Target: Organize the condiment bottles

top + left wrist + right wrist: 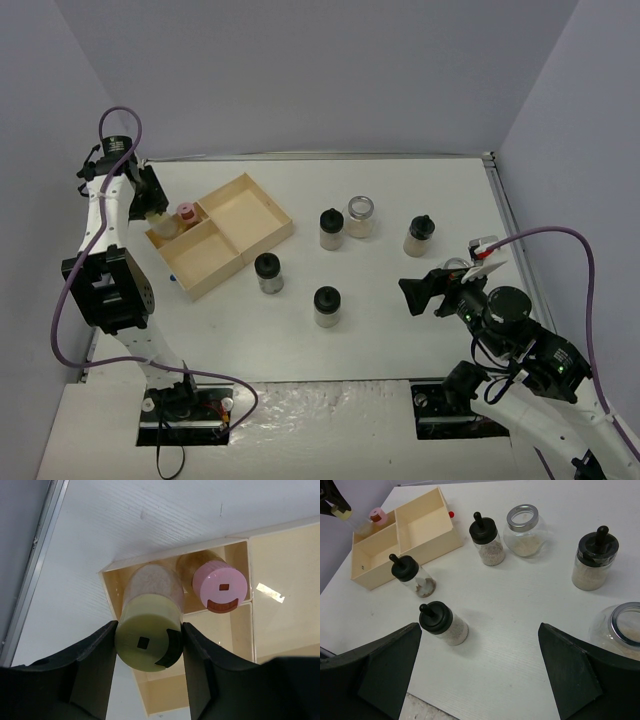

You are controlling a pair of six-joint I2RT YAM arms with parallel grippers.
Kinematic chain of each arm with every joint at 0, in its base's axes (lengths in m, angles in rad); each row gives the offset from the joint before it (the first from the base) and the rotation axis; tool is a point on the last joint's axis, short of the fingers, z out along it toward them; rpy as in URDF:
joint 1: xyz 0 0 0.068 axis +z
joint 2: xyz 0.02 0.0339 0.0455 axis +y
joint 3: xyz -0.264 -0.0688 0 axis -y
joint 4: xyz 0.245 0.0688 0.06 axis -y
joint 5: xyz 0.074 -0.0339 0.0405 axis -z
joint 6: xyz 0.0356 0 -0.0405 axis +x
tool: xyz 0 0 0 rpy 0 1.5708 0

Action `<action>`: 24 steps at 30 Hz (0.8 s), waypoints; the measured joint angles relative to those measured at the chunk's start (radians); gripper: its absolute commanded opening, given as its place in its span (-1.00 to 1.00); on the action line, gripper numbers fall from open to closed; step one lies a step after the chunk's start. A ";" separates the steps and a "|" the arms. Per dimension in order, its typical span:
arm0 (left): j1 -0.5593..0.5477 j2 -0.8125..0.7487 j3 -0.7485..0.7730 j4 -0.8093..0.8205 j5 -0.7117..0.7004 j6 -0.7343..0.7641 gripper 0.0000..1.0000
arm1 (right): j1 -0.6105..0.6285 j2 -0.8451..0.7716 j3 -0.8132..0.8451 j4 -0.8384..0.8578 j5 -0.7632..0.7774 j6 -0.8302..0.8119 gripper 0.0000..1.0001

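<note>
My left gripper (149,650) is shut on the yellow-green-capped jar (145,640) and holds it at the far-left compartment of the wooden tray (280,570), beside the pink-capped jar (223,587) that stands there. In the top view the gripper (150,205) is at the tray's left corner. Several black-capped jars stand on the table (331,228) (419,236) (268,272) (327,306). One silver-rimmed jar (359,216) stands mid-table, and another (622,632) is by my right gripper. My right gripper (480,670) is open and empty above the table's right front.
The divided tray (250,205) lies at the back left, its larger compartments bare. The table's metal edge rail (35,555) runs just left of the tray. A small red object (451,514) lies behind the tray.
</note>
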 measured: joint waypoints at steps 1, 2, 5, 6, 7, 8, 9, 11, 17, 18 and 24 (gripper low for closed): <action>0.000 0.000 -0.002 0.003 -0.001 0.000 -0.77 | 0.000 0.000 -0.003 0.001 0.000 0.001 1.00; 0.000 0.000 -0.007 0.006 -0.002 0.000 -0.73 | 0.000 -0.001 -0.004 0.001 0.000 0.002 1.00; -0.001 0.001 -0.032 0.019 -0.006 -0.001 -0.64 | 0.000 -0.001 -0.008 0.000 0.000 0.003 1.00; -0.001 0.001 -0.042 0.023 -0.008 -0.001 -0.61 | 0.000 -0.001 -0.008 0.000 0.000 0.003 1.00; -0.003 0.005 -0.050 0.027 -0.010 -0.002 -0.58 | 0.000 -0.001 -0.009 0.000 0.000 0.004 1.00; -0.006 0.009 -0.058 0.031 -0.013 -0.003 -0.49 | 0.000 -0.001 -0.009 0.000 0.000 0.004 1.00; -0.007 0.013 -0.067 0.039 -0.015 -0.004 -0.41 | 0.000 -0.001 -0.010 0.000 0.000 0.005 1.00; -0.011 0.021 -0.084 0.055 -0.021 -0.007 -0.24 | 0.000 -0.003 -0.012 0.000 0.000 0.007 1.00; -0.018 0.033 -0.126 0.091 -0.027 -0.021 0.27 | 0.000 -0.011 -0.017 0.000 0.000 0.013 1.00; -0.019 0.033 -0.130 0.096 -0.027 -0.025 0.33 | 0.000 -0.011 -0.019 0.000 0.000 0.014 1.00; -0.019 0.032 -0.139 0.100 -0.024 -0.035 0.69 | 0.000 -0.011 -0.025 0.000 0.000 0.015 1.00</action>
